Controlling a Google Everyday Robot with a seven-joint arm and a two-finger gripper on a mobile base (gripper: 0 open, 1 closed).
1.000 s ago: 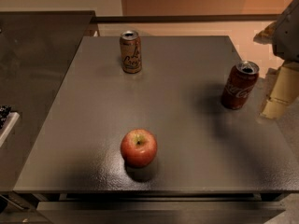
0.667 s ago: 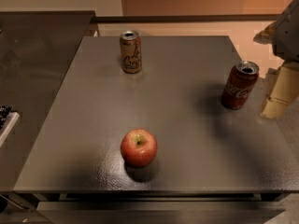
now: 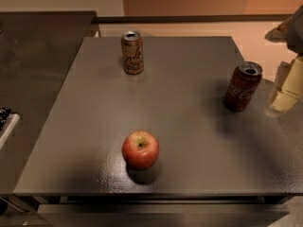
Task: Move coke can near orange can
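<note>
The coke can (image 3: 242,86), red with white script and a silver top, stands upright near the right edge of the dark grey table (image 3: 189,126). The orange can (image 3: 132,52), tan-orange with dark lettering, stands upright at the table's far middle-left, well apart from the coke can. My gripper (image 3: 287,90), pale yellowish, hangs at the right border of the camera view, just right of the coke can and about level with it. It holds nothing that I can see, and part of it is cut off by the frame edge.
A red apple (image 3: 140,149) sits near the table's front edge, left of centre. A dark counter (image 3: 33,65) adjoins the table on the left. A pale floor lies beyond the table's far and right edges.
</note>
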